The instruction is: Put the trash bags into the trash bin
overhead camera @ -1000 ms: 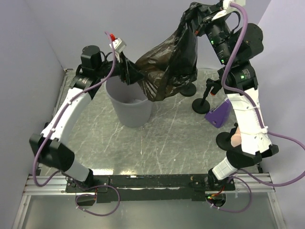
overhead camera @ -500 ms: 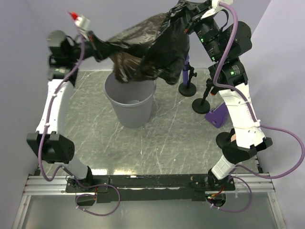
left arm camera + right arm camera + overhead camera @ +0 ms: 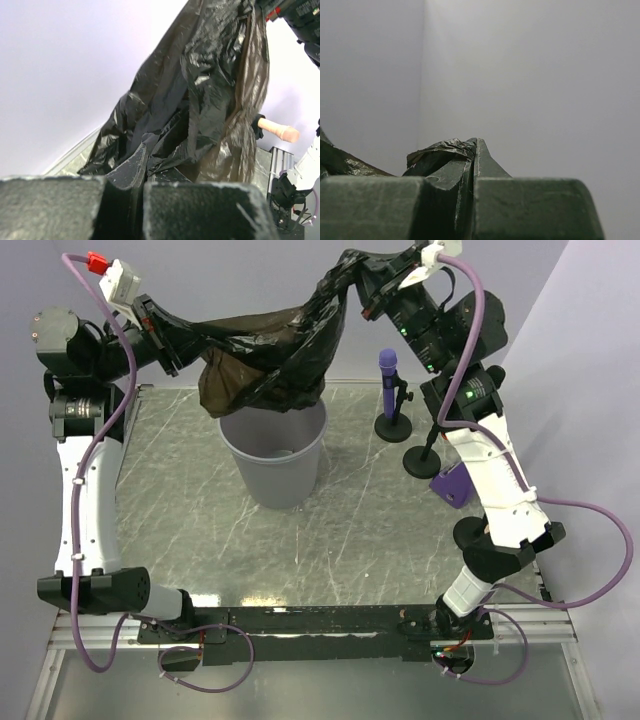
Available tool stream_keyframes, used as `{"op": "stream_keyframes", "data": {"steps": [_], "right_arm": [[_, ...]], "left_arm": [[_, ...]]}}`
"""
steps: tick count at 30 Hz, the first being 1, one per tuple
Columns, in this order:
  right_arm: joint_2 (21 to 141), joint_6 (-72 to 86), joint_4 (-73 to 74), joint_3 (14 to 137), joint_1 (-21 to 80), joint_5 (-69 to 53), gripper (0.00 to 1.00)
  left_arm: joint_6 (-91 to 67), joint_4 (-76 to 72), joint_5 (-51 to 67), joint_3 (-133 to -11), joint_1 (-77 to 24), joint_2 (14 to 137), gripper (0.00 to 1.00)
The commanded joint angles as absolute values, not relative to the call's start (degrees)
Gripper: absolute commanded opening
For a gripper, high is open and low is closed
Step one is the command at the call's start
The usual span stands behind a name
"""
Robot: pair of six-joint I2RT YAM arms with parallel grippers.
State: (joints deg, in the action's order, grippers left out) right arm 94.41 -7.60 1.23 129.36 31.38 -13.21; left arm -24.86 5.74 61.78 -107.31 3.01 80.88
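Observation:
A black trash bag hangs stretched between both grippers, high above the table, and its sagging middle is just over the mouth of the light grey trash bin. My left gripper is shut on the bag's left edge, up at the left of the bin. My right gripper is shut on the bag's right end, higher, at the back right. In the left wrist view the bag fills the space beyond the closed left gripper. A fold of bag is pinched in the right gripper.
A purple microphone stands on a black round base right of the bin. Beside it are a second black stand and a purple block. Walls close in at the back and both sides.
My left gripper has shut on the bag's edge and risen up and to the left, pulling the bag out flat above the bin. The right gripper has shifted left, still holding.

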Motion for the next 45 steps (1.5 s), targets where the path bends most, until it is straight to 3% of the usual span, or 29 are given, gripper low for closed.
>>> {"op": "stream_keyframes", "data": {"steps": [1,8,11,14,23,32,36,40,45], "right_arm": [[92.4,-5.9,-0.2,126.6,32.6,-15.0,0.00],[92.4,-4.0,2.1,122.8,32.8,-14.0,0.00],[92.0,-4.4,1.7,119.1,32.8,-13.9,0.00],[92.2,-4.7,2.1,115.9,32.7,-13.8,0.00],[92.9,-5.5,4.7,106.5,30.8,-10.6,0.00],[97.3,-5.0,10.7,105.3,24.8,-8.6,0.00],[102.0,-6.7,14.1,108.9,22.6,-12.6,0.00],[111.1,-5.8,21.9,120.3,20.5,-16.8,0.00],[117.6,-4.6,27.3,127.0,18.9,-20.2,0.00]], "left_arm": [[-21.4,11.2,61.2,-109.9,3.8,79.1,0.01],[-19.3,13.3,58.8,-105.0,4.8,76.5,0.01],[-15.9,17.2,52.4,-104.1,4.8,77.0,0.01],[-15.2,18.8,46.8,-103.4,4.8,79.4,0.01],[-20.0,15.0,50.9,-99.2,4.3,88.5,0.01],[-11.5,20.2,43.0,-102.4,1.9,95.3,0.01],[-6.4,24.2,38.1,-107.9,1.9,100.9,0.01],[-6.7,28.6,38.1,-117.7,1.8,110.2,0.01],[-5.5,30.5,37.7,-117.0,1.9,112.8,0.03]]}}
